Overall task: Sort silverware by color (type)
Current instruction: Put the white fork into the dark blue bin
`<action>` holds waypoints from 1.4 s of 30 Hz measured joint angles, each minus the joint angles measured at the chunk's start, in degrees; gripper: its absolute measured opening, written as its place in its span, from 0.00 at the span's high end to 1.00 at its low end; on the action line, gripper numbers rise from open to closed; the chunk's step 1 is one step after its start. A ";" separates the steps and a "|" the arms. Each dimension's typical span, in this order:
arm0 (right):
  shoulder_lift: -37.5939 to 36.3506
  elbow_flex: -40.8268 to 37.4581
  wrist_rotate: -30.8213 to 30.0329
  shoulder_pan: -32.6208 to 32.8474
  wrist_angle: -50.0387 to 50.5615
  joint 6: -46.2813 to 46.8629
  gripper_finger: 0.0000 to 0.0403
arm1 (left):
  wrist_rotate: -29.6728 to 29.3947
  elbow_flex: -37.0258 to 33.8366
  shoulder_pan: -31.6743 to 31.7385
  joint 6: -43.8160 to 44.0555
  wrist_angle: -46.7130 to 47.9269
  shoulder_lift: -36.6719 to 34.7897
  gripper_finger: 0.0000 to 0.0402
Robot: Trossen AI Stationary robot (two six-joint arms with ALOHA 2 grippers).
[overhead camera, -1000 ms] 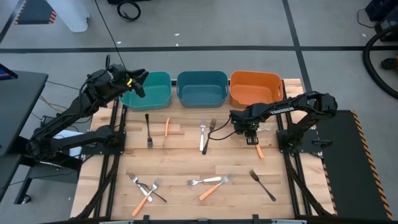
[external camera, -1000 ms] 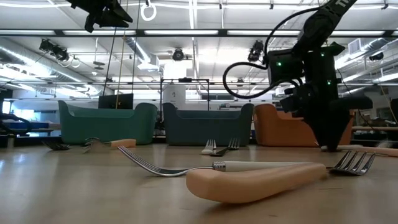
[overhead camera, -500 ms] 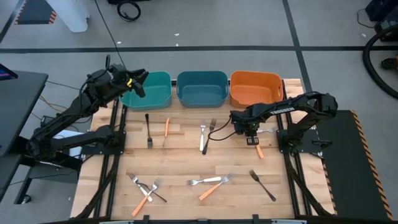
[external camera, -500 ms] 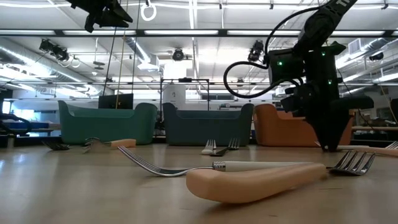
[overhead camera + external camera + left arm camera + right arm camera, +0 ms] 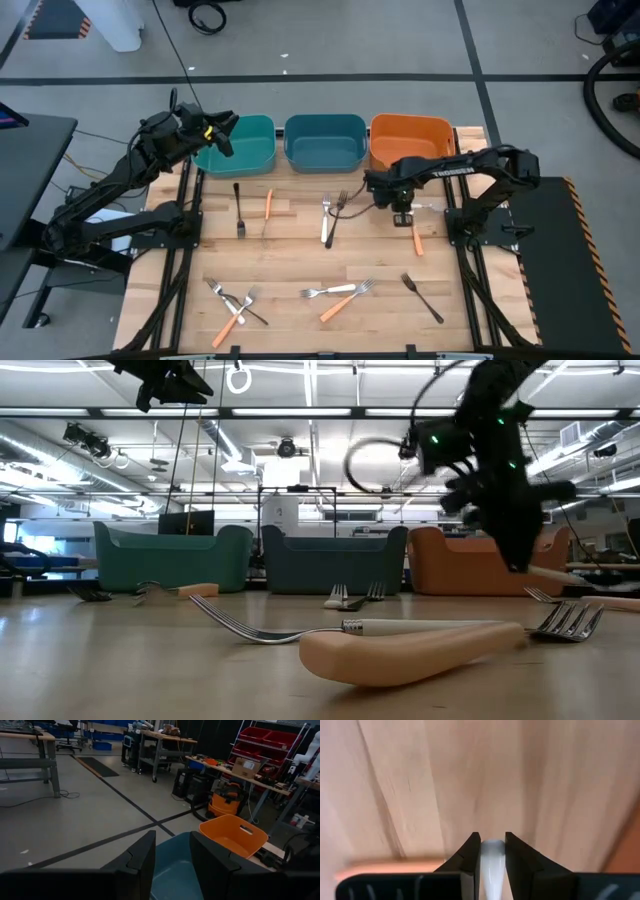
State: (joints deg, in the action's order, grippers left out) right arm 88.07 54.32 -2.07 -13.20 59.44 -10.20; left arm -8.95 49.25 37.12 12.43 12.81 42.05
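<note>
Clamped on a pale fork handle, the jaws of the right gripper (image 5: pixel 492 851) hold a silver fork (image 5: pixel 420 208) just above the wood, near the orange bin (image 5: pixel 412 142); in the high view this gripper (image 5: pixel 400 213) stands beside an orange-handled fork (image 5: pixel 416 237) lying on the table (image 5: pixel 300 265). Up over the teal bin (image 5: pixel 240 145) at the left end of the row, the left gripper (image 5: pixel 222 133) waits with its jaws apart and nothing between them. I judge the task to be only at its beginning. Most of the silverware lies loose on the table: a black fork (image 5: pixel 238 209) and an orange-handled one (image 5: pixel 267 208) in front of the teal bin, a silver and a black fork (image 5: pixel 331 217) together near the middle, and more forks of all three kinds (image 5: pixel 300 297) spread along the near edge. As for the containers, the teal bin, the blue bin (image 5: pixel 324 142) and the orange bin show no fork inside them from above, though part of the teal one is hidden by the left arm. So nearly all the sorting is left to do.
</note>
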 joint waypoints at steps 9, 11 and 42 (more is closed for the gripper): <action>-0.07 18.70 0.18 -0.93 3.94 1.13 0.83 | 0.00 0.00 0.00 0.01 -0.01 0.01 0.68; -0.07 22.06 -0.16 -1.78 1.72 1.71 0.83 | 0.00 0.00 0.00 0.00 -0.04 0.01 0.68; -0.09 16.89 11.79 -5.50 -16.20 7.98 0.71 | 0.00 0.00 0.00 0.04 -0.04 0.01 0.68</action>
State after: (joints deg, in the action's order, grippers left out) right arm 87.99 71.21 9.72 -18.70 43.24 -2.22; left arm -8.95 49.25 37.12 12.47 12.78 42.06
